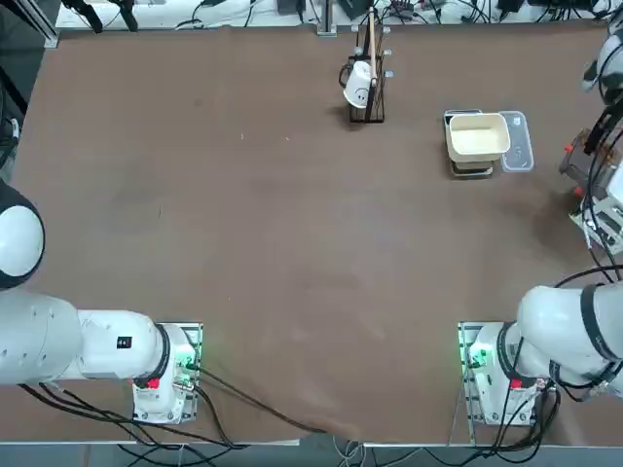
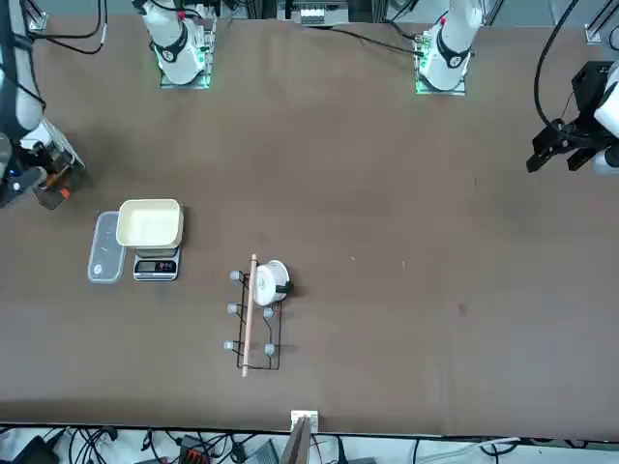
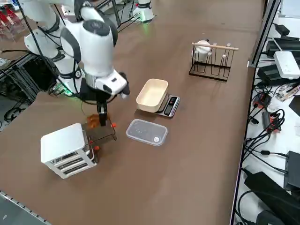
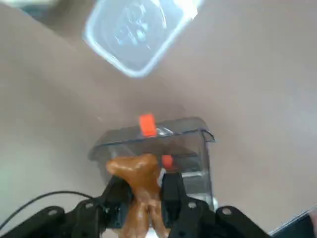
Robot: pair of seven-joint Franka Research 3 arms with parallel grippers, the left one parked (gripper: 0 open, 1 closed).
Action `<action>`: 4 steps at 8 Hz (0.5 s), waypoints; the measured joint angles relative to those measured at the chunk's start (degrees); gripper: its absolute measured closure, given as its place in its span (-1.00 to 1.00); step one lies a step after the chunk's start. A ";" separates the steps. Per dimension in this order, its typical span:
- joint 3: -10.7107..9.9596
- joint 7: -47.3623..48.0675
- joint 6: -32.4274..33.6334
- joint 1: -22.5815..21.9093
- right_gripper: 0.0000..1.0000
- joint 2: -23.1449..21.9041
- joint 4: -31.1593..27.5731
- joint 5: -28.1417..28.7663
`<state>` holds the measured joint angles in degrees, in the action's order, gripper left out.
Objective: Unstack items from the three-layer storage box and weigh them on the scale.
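My right gripper (image 4: pixel 143 187) is shut on an orange-brown lumpy item (image 4: pixel 140 174), which stands up between the two fingers. It hangs just above a translucent grey drawer (image 4: pixel 184 148) with a red-orange tab, drawn out of the white three-layer storage box (image 3: pixel 63 144). In the right side view the gripper (image 3: pixel 101 123) points down beside the box, holding the item (image 3: pixel 93 121). The scale (image 3: pixel 170 106) lies further along the table with a cream square bowl (image 3: pixel 152 94) on its platform.
A clear flat plastic tray (image 3: pixel 146 131) lies between the storage box and the scale. A dark rack with a white cup (image 3: pixel 211 58) stands at the far side. Cables and devices line the table's edge.
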<state>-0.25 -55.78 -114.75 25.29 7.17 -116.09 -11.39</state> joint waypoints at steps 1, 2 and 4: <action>0.12 2.03 4.57 -1.45 0.27 -0.67 3.00 6.21; 0.24 7.17 7.31 -3.32 0.27 -0.71 5.24 10.59; 0.46 23.14 8.14 -8.44 0.27 0.48 6.17 15.91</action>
<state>0.20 -32.64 -106.61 16.86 7.65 -109.92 4.52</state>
